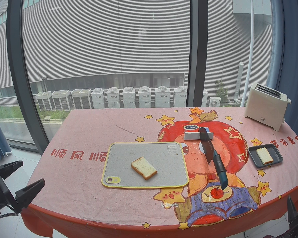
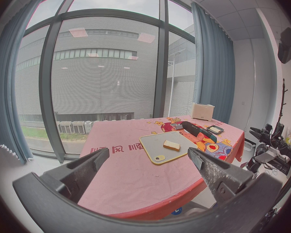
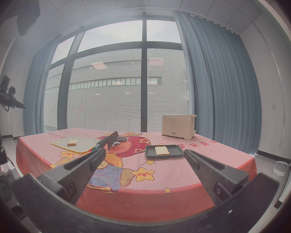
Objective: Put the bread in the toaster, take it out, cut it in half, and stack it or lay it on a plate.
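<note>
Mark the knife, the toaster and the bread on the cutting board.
knife (image 1: 211, 153), head view, blade near the handle.
toaster (image 1: 266, 111), head view, front wall.
bread (image 1: 144, 168) on the cutting board (image 1: 122, 156), head view, slice's top face.

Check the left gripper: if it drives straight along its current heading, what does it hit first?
Likely the cutting board on the table, then the bread slice on it. The left gripper is open, off the table's edge; height is unclear, so it may pass above.

Pink cartoon tablecloth (image 1: 86, 129), blue curtain (image 1: 293, 50), big window (image 1: 106, 43)
</note>
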You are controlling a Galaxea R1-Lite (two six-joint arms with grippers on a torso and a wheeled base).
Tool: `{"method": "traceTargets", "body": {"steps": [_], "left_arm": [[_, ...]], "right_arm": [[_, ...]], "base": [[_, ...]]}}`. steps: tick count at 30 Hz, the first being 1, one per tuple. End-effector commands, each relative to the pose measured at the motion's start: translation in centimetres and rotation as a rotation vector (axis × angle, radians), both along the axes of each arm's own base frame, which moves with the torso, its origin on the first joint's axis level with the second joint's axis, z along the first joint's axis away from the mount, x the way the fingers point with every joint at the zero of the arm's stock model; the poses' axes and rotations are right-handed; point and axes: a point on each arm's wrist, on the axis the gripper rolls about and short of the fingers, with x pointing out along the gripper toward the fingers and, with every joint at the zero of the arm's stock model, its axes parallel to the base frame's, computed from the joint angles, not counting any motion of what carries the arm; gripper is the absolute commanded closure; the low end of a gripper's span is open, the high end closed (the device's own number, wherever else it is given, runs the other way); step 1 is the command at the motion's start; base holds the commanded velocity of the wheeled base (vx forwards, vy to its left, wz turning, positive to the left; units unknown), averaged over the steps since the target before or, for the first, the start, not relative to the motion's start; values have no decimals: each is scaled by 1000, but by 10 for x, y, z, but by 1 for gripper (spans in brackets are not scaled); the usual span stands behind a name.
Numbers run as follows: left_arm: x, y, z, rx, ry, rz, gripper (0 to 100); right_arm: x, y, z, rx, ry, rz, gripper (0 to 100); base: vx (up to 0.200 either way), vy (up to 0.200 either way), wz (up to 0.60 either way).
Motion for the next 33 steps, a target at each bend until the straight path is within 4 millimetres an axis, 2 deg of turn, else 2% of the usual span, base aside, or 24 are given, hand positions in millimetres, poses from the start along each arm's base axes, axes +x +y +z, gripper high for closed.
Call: {"method": "traceTargets", "body": {"steps": [1,13,24,33], "left_arm": [[20,-1,6,-3,51,-20,0],[49,-14,8,16,141,-114,0],[73,-36,9,49,201,-202,0],[94,-51,10,72,251,-176,0]], "right_arm": [[0,0,-5,0,2,0,0],[0,0,-5,0,2,0,0],[0,0,-5,0,2,0,0],[0,0,-5,0,0,0,0]], "base": [[0,0,0],[0,0,0],[0,0,0],[0,0,0]]}}
